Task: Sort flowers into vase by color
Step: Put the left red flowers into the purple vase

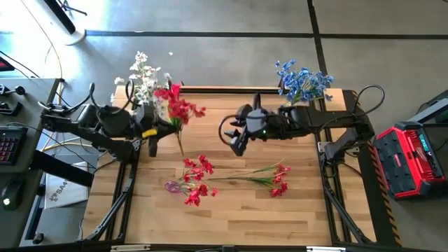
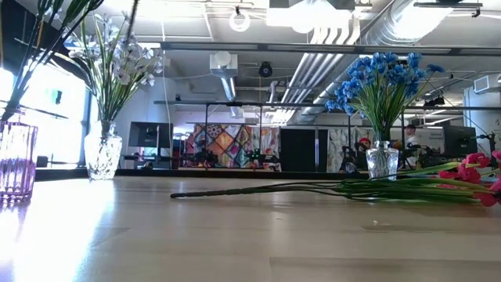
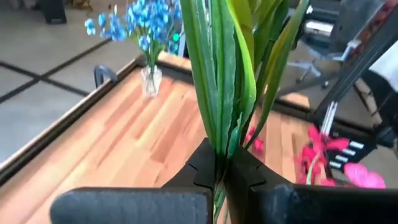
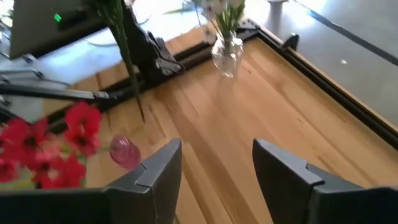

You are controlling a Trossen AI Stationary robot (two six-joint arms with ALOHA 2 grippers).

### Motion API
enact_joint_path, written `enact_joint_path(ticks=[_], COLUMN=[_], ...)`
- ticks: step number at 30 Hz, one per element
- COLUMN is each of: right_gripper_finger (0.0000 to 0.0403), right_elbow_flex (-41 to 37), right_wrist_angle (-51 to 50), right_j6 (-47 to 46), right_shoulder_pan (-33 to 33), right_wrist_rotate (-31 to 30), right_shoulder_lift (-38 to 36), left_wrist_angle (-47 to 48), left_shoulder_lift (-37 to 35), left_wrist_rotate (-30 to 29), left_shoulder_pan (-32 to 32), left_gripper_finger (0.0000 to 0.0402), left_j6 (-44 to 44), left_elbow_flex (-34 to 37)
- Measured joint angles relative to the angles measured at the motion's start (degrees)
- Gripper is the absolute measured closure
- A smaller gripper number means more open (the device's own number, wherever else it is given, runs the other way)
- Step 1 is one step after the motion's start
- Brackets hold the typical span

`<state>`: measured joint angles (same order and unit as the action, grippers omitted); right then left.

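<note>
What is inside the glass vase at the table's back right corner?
Blue flowers stand in the glass vase, stems down inside it. Whether it holds water cannot be seen.

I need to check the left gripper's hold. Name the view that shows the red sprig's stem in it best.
The left wrist view: the left gripper is shut on the red sprig, stem pinched between the fingers. The high view shows its blossoms above the arm. The right wrist view shows the stem hanging; the low view misses it.
</note>
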<state>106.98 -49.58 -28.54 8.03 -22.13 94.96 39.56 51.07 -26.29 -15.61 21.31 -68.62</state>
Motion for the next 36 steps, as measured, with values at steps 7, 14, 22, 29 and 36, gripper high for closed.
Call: enact_joint_path(ticks=[7,14,22,29,36], right_gripper_finger=[0.0233,0.0236,0.0236,0.0236,0.0236], right_elbow_flex=[0.0,0.0,0.0,0.0,0.0], right_wrist_angle=[-6.7,-11.24,-13.83,-13.48,-12.81], right_j6=[-4.98,-12.31,-20.67,-25.3,-28.45], right_shoulder_pan=[3.59,7.37,8.92,8.9,9.5], right_wrist_rotate=[-6.35,-11.19,-12.37,-12.39,-13.22], right_shoulder_lift=[-0.02,-0.02,-0.02,-0.02,-0.02], left_wrist_angle=[3.29,3.26,-3.72,-0.49,5.76], left_shoulder_lift=[-0.02,0.02,-0.53,-0.52,-0.52], left_wrist_rotate=[-6.92,-7.8,-10.39,-15.29,-18.41], left_shoulder_pan=[-7.54,-15.09,-24.95,-32.03,-35.18], left_gripper_finger=[0.0401,0.0401,0.0401,0.0401,0.0401], left_j6=[2.24,6.18,10.15,11.64,14.29], left_elbow_flex=[0.11,5.21,12.04,12.59,12.59])
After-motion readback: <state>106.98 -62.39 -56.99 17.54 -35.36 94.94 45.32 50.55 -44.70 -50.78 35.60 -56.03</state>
